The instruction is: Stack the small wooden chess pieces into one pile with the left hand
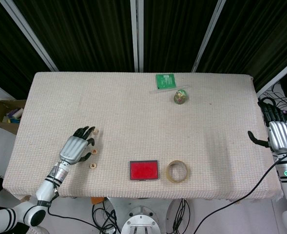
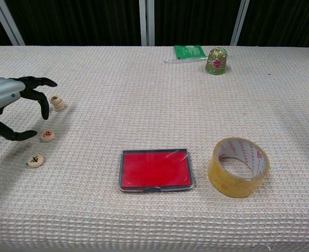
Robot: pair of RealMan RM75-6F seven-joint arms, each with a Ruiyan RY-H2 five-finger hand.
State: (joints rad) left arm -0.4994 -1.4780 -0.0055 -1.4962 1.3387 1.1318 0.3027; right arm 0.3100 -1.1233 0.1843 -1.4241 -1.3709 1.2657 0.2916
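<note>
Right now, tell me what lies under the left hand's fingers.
Under the left hand the chest view shows bare woven cloth. The far chess pieces lie beside its fingertips, the red-marked piece near its thumb, another piece nearer. The palm's underside is hidden.

head view: high, looking down, whole table (image 1: 133, 97) | chest view: low, nearer, facing forward | shared: tabletop

A: Anyone able to read anything here?

B: Not really. The wooden chess pieces near the counter's left edge have marks on top: the nearest piece (image 2: 35, 160) a dark one, the middle piece (image 2: 47, 136) a red one, the small stack (image 2: 57, 103) a dark one. All too small to make out.

A: And the green packet (image 2: 189, 51) at the far edge?

B: Print's too blurry to read.
</note>
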